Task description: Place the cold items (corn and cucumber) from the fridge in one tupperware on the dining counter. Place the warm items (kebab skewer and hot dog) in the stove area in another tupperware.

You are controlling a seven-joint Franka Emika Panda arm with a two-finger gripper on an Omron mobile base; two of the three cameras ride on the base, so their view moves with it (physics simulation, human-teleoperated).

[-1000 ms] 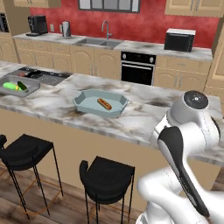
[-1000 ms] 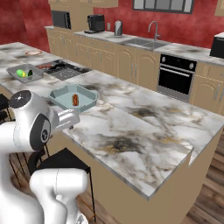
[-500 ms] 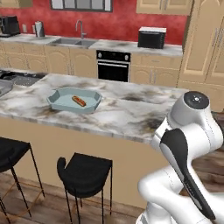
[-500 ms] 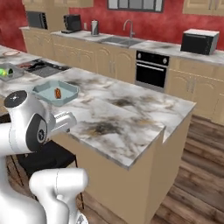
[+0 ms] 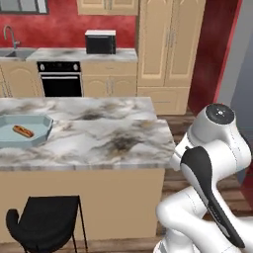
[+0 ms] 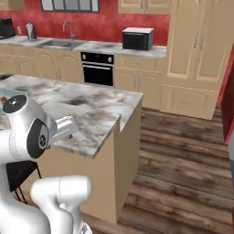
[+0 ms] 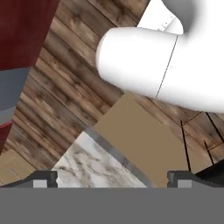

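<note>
You are looking at a home kitchen: a marble-topped island counter (image 5: 99, 136) with a black stool (image 5: 44, 222), a built-in oven (image 6: 97, 68), a microwave (image 6: 137, 39), a sink (image 6: 61, 43), a kettle (image 6: 30, 31), pale wooden cabinets (image 6: 196, 50), red walls and plank flooring (image 6: 183, 164).

Stone, wood and plastic in the kitchen

We are seeing a worktop (image 5: 113, 138) looking like polished grey-veined marble, its sides a matt tan. The tupperware (image 5: 42, 129) is showing as smooth pale-blue plastic, the hot dog (image 5: 22, 131) in it slightly glossy. The floor (image 6: 183, 155) is reading as dark grained wood planks, the cabinets (image 5: 168, 44) as light smooth wood, the stool (image 5: 44, 217) as matt black.
</note>
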